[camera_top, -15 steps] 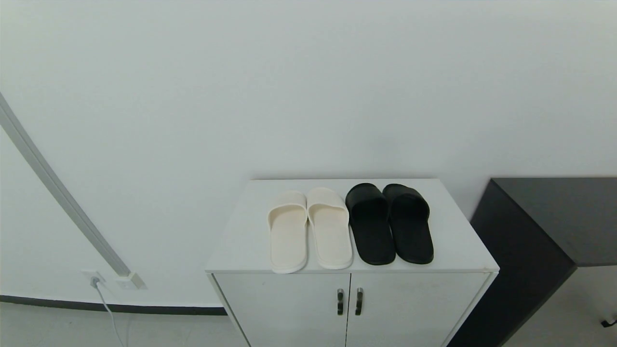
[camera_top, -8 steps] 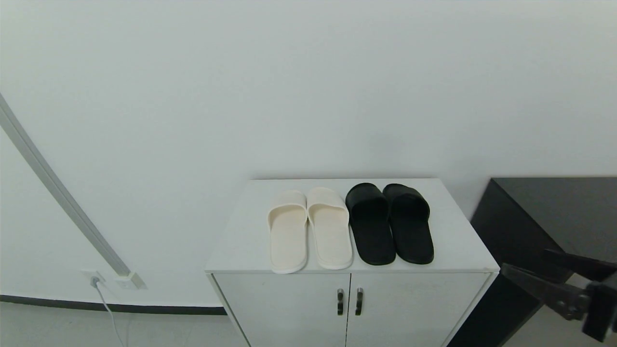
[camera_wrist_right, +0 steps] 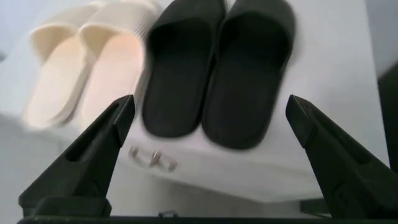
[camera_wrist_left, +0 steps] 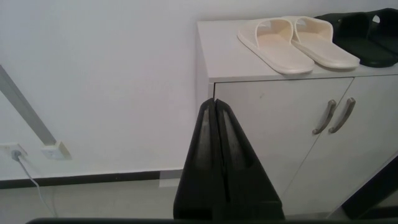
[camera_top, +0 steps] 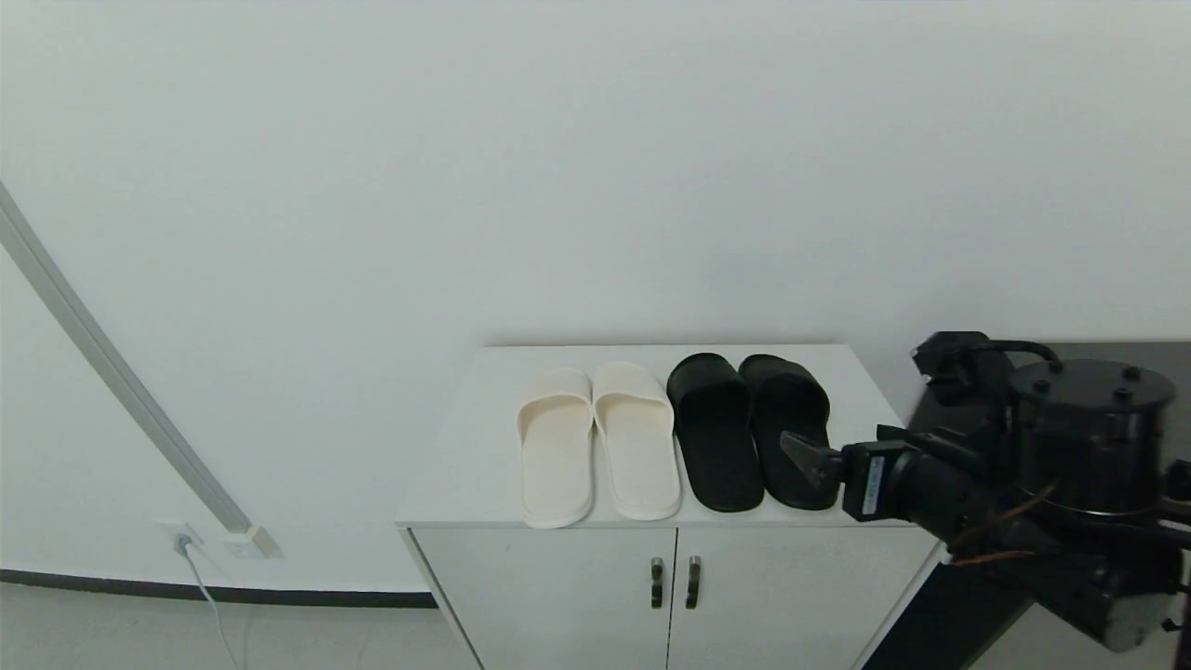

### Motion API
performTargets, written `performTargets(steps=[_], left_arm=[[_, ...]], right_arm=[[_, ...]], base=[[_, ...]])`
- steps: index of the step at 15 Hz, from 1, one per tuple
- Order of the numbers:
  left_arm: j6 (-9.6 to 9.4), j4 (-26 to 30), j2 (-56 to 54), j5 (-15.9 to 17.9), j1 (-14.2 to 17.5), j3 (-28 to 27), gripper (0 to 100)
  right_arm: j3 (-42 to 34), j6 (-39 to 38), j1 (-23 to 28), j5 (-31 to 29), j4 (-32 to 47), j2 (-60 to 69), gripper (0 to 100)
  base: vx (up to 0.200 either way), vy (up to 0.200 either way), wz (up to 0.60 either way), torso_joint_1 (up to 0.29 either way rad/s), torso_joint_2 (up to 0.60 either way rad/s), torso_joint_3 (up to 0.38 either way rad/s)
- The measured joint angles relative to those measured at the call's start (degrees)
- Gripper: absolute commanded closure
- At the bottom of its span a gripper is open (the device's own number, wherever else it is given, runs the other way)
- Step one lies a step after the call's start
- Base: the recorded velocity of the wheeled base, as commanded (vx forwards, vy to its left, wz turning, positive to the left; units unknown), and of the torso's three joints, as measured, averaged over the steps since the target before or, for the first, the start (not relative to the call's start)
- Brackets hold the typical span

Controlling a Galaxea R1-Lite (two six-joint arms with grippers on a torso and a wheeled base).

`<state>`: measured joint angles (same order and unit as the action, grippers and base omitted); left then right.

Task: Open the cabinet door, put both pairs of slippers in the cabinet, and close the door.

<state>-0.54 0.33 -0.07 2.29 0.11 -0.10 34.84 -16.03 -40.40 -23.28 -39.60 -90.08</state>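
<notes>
A white cabinet stands against the wall with both doors shut, their two handles side by side at the middle. On its top lie a white pair of slippers and, to their right, a black pair of slippers. My right gripper hovers open at the top's front right corner, just in front of the black pair, fingers spread wide. My left gripper is shut and empty, held off to the cabinet's left.
A dark counter stands close against the cabinet's right side. Left of the cabinet the wall carries a slanted grey trunking and a socket with a plugged cable. Open floor lies in front of the doors.
My right arm has come into the head view from the lower right and moved left to the cabinet's front right corner. Slippers and doors have not moved.
</notes>
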Motion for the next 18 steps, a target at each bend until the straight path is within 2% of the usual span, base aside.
performTargets(steps=[4, 8, 18], left_arm=[[0.00, 0.00, 0.00, 0.00, -0.01, 0.00, 100], [0.00, 0.00, 0.00, 0.00, 0.00, 0.00, 100], [0.00, 0.02, 0.00, 0.00, 0.00, 0.00, 100]], right_arm=[[7.33, 0.76, -0.34, -7.51, -5.34, -12.51, 0], [12.90, 1.50, 0.74, -10.59, -8.52, -21.64, 0], [30.54, 8.45, 5.53, -10.30, -11.26, -37.11, 0]], base=[[0.000, 0.000, 0.00, 0.000, 0.00, 0.000], [0.000, 0.000, 0.00, 0.000, 0.00, 0.000], [0.000, 0.000, 0.00, 0.000, 0.00, 0.000]])
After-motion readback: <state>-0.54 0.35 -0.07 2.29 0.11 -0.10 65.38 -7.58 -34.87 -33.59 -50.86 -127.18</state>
